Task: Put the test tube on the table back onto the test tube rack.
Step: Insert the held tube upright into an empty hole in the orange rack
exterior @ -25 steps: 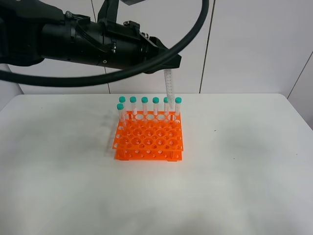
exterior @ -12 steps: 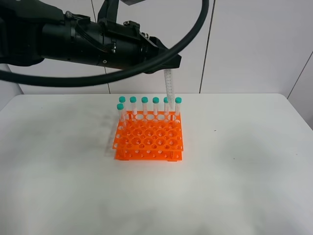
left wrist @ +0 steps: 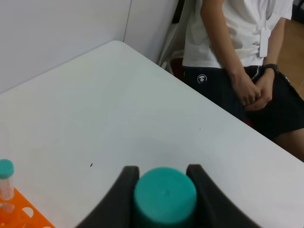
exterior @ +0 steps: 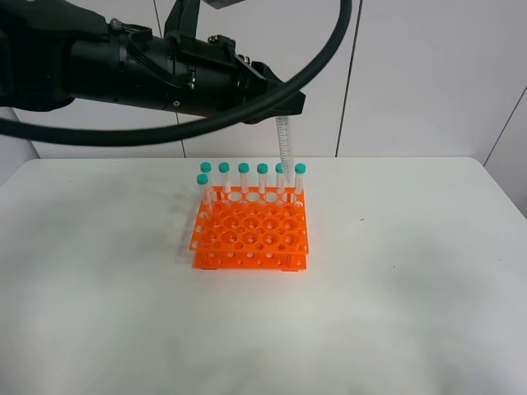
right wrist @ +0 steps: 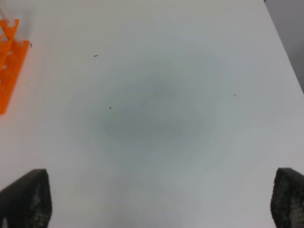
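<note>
Clamping the test tube [exterior: 284, 141] by its green cap, the left claw [exterior: 286, 107] holds it upright over the far right corner of the orange rack [exterior: 251, 239]. In the left wrist view the two black fingers [left wrist: 124, 190] press against either side of the cap [left wrist: 165, 194]. The tube's clear body hangs straight down from the claw, and its lower end dips among the caps at the right end of the rack's back row; whether the tip has entered a hole cannot be told. Seven other tubes [exterior: 244, 177] stand in the rack, six along the back row and one just in front of them at the left end. The rack sits near the middle of the white table [exterior: 412, 271], with the rest of its holes unfilled. The black left arm [exterior: 123, 62] reaches in from the left, a thick black cable [exterior: 333, 53] looping over it. The right claw [right wrist: 156, 199] hangs above bare tabletop, its fingers spread wide apart and holding nothing, with a corner of the rack at the edge of its view. A person [left wrist: 237, 47] in a white shirt and dark shorts waits beside the table, hands clasped.
</note>
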